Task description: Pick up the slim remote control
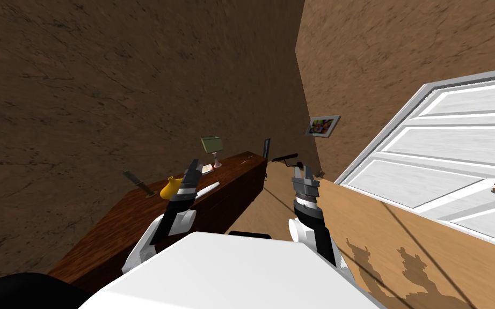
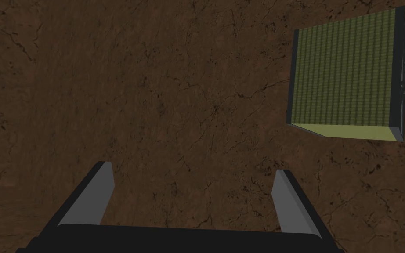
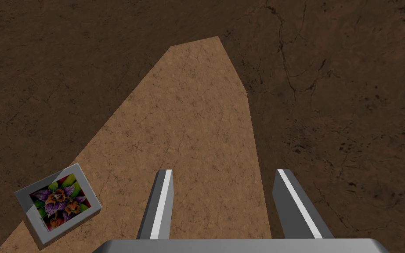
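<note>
Left gripper (image 2: 193, 169) is hovering with its fingers spread and nothing between them, pointing at the brown wall (image 2: 153, 88) beside the lamp (image 1: 213, 146) — so the grasp is not yet begun. What I am taking for the remote (image 1: 208, 189), a slim white bar, is lying untouched on the cabinet (image 1: 123, 220), a little nearer me than the lamp and just beside the gripper — reaching down, closing and lifting are all waiting. Right gripper (image 1: 301, 170) is idling spread too, well right of the lamp.
</note>
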Motion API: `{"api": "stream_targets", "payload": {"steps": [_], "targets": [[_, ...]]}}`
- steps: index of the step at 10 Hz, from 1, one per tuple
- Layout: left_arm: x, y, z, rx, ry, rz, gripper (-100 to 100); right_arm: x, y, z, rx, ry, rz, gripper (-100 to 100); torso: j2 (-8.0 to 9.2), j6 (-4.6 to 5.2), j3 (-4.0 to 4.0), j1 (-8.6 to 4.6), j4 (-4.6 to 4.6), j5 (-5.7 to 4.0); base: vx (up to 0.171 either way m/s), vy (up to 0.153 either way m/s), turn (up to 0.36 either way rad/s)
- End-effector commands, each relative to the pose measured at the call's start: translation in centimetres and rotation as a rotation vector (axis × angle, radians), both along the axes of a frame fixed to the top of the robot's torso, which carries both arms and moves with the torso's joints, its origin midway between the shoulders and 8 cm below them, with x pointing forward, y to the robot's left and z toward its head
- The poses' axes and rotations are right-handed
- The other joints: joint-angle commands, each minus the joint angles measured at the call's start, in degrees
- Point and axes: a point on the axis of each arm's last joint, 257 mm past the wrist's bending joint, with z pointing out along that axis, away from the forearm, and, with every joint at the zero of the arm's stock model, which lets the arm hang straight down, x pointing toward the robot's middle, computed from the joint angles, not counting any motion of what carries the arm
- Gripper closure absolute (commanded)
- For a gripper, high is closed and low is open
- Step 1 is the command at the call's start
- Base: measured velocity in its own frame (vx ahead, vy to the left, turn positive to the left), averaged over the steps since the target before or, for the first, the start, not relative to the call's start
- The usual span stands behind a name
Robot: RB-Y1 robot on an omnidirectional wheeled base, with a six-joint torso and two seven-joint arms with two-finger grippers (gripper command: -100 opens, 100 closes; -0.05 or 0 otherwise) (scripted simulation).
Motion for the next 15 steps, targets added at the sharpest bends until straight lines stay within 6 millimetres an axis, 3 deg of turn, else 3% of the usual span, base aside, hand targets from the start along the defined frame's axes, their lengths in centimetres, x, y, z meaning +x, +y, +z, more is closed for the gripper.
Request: {"api": "stream_targets", "payload": {"steps": [1, 5, 7, 10, 12, 13, 15], "targets": [[0.6, 1.3, 0.2, -0.014, 0.019, 0.014, -100, 0.0, 0.0, 0.0, 0.000, 0.000, 0.000, 0, 0.00, 0.00, 0.00, 0.00, 0.00, 0.00, 0.016, -0.104, 0.087], [2.1, 4.3, 0.0, -0.056, 0.074, 0.051, -100, 0.0, 0.0, 0.0, 0.000, 0.000, 0.000, 0, -0.04, 0.01, -0.03, -0.01, -0.01, 0.00, 0.014, -0.100, 0.081], [2.4, 4.7, -0.7, -0.067, 0.106, 0.062, -100, 0.0, 0.0, 0.0, 0.000, 0.000, 0.000, 0, -0.05, 0.01, -0.03, 0.01, -0.01, 0.00, 0.011, -0.060, 0.023], [3.5, 7.8, -0.6, -0.118, 0.142, 0.096, -100, 0.0, 0.0, 0.0, 0.000, 0.000, 0.000, 0, -0.07, 0.00, -0.04, 0.08, -0.02, 0.02, 0.022, -0.089, 0.093], [3.9, 8.3, -1.5, -0.133, 0.180, 0.110, -100, 0.0, 0.0, 0.0, 0.000, 0.000, 0.000, 0, -0.12, 0.01, -0.07, -0.04, -0.03, -0.01, 0.017, -0.073, 0.020], [4.2, 9.7, -1.1, -0.158, 0.184, 0.123, -100, 0.0, 0.0, 0.0, 0.000, 0.000, 0.000, 0, -0.06, 0.01, -0.04, 0.16, -0.02, 0.03, 0.012, -0.062, 0.090], [4.5, 10.2, -2.0, -0.172, 0.220, 0.137, -100, 0.0, 0.0, 0.0, 0.000, 0.000, 0.000, 0, -0.09, 0.01, -0.05, 0.10, -0.02, 0.02, 0.017, -0.055, 0.030]]}}
